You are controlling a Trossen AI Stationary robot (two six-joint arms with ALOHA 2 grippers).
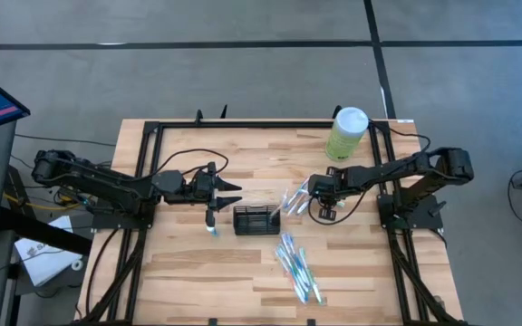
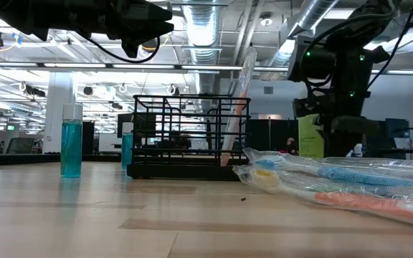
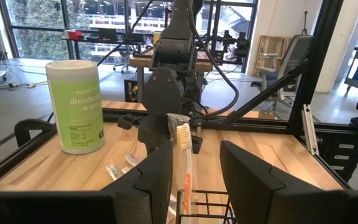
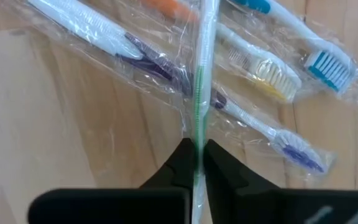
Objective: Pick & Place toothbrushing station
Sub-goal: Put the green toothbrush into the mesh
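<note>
The black wire holder (image 1: 256, 220) sits mid-worktop, long side running left to right. Just to its right, the right gripper (image 1: 308, 193) has its fingers pinched shut on a wrapped toothbrush (image 4: 202, 74) held nearly flat, over the wrapped toothbrushes (image 1: 293, 198) lying there. The left gripper (image 1: 230, 194) hovers at the holder's left end, fingers apart, empty.
</note>
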